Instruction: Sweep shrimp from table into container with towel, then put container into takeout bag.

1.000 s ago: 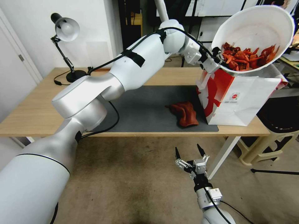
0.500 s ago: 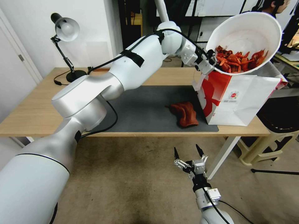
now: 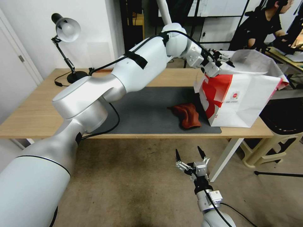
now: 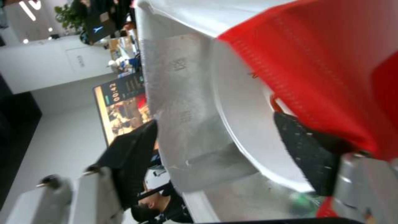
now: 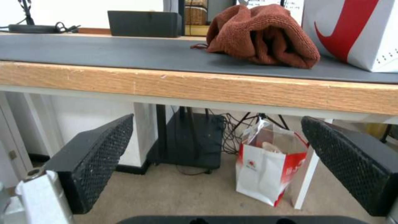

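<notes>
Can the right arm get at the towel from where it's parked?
Probably yes. The right gripper hangs open below the table edge, and the towel lies free on the mat near that edge, beside the takeout bag. It must rise above the edge first.

Office or lab workroom. Evidence: light wood bench (image 3: 41, 110) on white legs carrying a dark grey mat (image 3: 148, 107) and a desk lamp (image 3: 66, 41); worn beige carpet (image 3: 132, 183); grey door (image 3: 15, 69) in a plain white wall; a person seated at another workstation (image 3: 262, 28) behind.
</notes>
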Available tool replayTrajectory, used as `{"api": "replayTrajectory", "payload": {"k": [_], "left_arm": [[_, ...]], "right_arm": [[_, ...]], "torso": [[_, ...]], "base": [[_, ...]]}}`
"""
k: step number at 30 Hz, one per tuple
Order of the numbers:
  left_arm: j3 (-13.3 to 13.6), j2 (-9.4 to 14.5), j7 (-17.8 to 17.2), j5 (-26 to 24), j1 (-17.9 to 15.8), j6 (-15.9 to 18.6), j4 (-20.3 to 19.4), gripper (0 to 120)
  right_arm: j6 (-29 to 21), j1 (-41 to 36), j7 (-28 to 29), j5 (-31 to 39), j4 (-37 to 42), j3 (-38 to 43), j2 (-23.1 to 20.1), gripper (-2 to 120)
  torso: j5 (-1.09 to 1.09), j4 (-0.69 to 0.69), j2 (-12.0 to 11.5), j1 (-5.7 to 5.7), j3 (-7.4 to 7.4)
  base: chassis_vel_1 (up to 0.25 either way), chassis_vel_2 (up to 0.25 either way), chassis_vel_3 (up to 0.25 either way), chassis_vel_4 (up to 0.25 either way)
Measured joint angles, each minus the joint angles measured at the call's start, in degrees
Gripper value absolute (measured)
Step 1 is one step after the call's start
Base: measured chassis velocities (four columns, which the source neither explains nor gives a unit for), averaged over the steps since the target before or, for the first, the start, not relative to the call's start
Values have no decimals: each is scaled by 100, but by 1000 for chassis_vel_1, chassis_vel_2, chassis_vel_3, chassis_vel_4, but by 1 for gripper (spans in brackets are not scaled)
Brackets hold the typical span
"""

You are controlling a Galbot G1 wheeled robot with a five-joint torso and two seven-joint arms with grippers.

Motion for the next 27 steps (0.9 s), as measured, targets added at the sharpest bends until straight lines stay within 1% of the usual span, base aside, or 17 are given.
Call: {"api": "replayTrajectory", "payload": {"k": [1, 5, 8, 10, 12, 13, 14, 16, 17, 19, 20, 21, 22, 23, 24, 25, 27], "left_arm": [[0, 0, 0, 0, 0, 0, 0, 75], [51, 1, -163, -278, -1, 138, 25, 90], [308, 37, -539, -983, 4, 506, -62, 99], [380, 63, -670, -1189, 10, 603, -84, 100], [749, 259, -1283, -2120, 67, 1083, -230, 100], [749, 259, -1283, -2120, 67, 1083, -230, 100], [843, 328, -1452, -2363, 85, 1249, -299, 100], [1192, 645, -2037, -3366, 184, 1955, -687, 100], [1192, 645, -2037, -3366, 184, 1955, -687, 100], [1446, 988, -2621, -4282, 291, 2631, -1231, 100], [1446, 988, -2621, -4282, 291, 2631, -1231, 100], [1554, 1202, -3109, -4882, 394, 3028, -1623, 100], [1581, 1298, -3371, -5197, 461, 3247, -1833, 100], [1581, 1298, -3371, -5197, 461, 3247, -1833, 100], [1587, 1349, -3546, -5406, 507, 3372, -1960, 100], [1585, 1488, -4041, -6146, 648, 3666, -2322, 100], [1577, 1511, -4132, -6305, 682, 3707, -2394, 100]], "right_arm": [[0, 0, 0, 0, 0, 0, 0, 100], [0, -9, -2, -3, -1, 1, 0, 100], [-3, -17, -3, -6, 5, 2, -3, 100], [-3, -18, -3, -7, 7, 2, -4, 100], [-6, -24, -3, -14, 16, -13, -5, 100], [-6, -24, -3, -14, 16, -13, -5, 100], [-7, -24, -4, -16, 17, -19, -5, 100], [-8, -29, -5, -28, 18, -34, -2, 100], [-8, -29, -5, -28, 18, -34, -2, 100], [-9, -41, -5, -32, 18, -43, 0, 100], [-9, -41, -5, -32, 18, -43, 0, 100], [-9, -49, -5, -34, 23, -47, -2, 100], [-9, -51, -5, -34, 25, -47, -6, 100], [-9, -51, -5, -34, 25, -47, -6, 100], [-10, -53, -5, -34, 30, -48, -9, 100], [-12, -55, -5, -34, 47, -48, -15, 100], [-12, -56, -5, -35, 48, -48, -16, 100]], "torso": [[0, 0, 0, 0, 0], [0, 0, 0, 0, 0], [1, -2, 0, 0, 0], [1, -2, 0, 0, 0], [2, -1, 0, 0, 0], [2, -1, 0, 0, 0], [1, 0, 0, 1, 0], [-1, 1, 0, 1, 1], [-1, 1, 0, 1, 1], [-1, 1, 0, 0, 1], [-1, 1, 0, 0, 1], [-1, 2, 0, 0, 1], [-2, 1, 0, 0, 1], [-2, 1, 0, 0, 1], [-1, 3, 0, 0, 1], [-1, 1, 0, 0, 0], [-1, 1, 0, 0, 0]], "base": [[0, 0, 0, 0], [0, 0, 0, 0], [0, 0, 0, 0], [0, 0, 0, 0], [0, 0, 0, 0], [0, 0, 0, 0], [0, 0, 0, 0], [0, 0, 0, 0], [0, 0, 0, 0], [0, 0, 0, 0], [0, 0, 0, 0], [0, 0, 0, 0], [0, 0, 0, 0], [0, 0, 0, 0], [0, 0, 0, 0], [0, 0, 0, 0], [0, 0, 0, 0]]}}
